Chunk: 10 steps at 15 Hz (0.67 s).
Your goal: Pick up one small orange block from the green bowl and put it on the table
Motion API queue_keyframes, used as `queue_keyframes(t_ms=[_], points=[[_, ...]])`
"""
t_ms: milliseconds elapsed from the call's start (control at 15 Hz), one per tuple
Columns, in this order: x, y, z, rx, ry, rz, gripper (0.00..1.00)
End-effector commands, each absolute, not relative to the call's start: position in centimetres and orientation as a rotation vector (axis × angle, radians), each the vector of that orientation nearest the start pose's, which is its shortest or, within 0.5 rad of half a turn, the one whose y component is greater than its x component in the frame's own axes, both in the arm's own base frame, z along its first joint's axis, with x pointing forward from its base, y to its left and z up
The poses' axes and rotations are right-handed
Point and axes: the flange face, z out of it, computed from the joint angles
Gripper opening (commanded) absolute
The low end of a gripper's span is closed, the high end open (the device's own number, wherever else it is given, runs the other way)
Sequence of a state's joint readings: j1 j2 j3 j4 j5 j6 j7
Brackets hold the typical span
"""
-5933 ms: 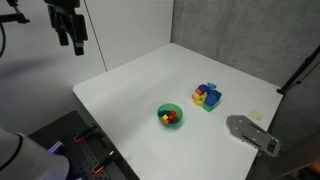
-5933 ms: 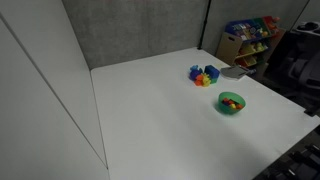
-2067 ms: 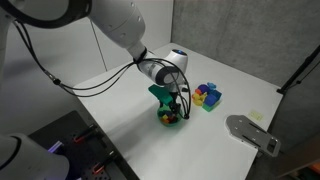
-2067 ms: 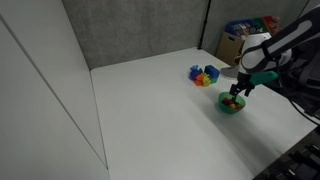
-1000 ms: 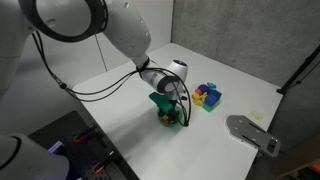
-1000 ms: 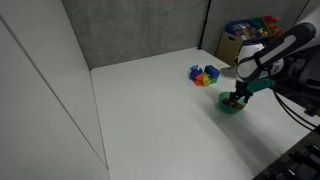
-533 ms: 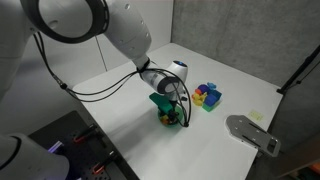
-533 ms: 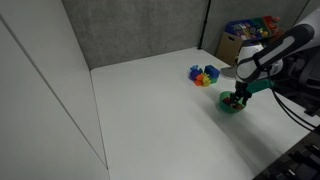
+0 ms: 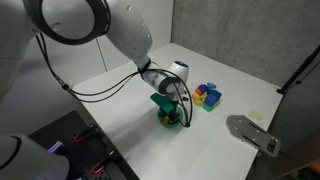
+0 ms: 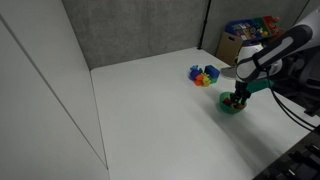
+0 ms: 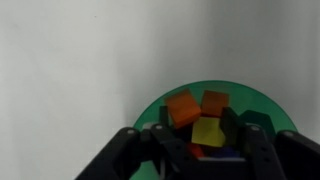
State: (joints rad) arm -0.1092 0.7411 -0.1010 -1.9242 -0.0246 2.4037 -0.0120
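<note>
no readable text, no labels, no brand marks, no numbers, no signs in any view

I am working in what looks like a lab test cell: grey partition walls (image 10: 140,25) are enclosing my white table (image 10: 150,110), and a shelf of coloured bins (image 10: 250,38) is standing at its two o'clock.

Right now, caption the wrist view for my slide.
Half-open gripper reaches into green bowl with orange blocks and a yellow block.

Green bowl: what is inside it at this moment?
In the green bowl: an orange block, a second orange block, a yellow block. The claw partly covers the rest.
</note>
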Motion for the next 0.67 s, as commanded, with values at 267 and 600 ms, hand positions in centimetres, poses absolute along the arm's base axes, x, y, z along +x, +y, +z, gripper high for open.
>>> queue_keyframes(t_ms=[267, 600], points=[[58.3, -12.4, 9.8, -3.165, 0.235, 0.406, 0.1], [59.8, -10.9, 13.3, -3.178, 0.209, 0.342, 0.1]])
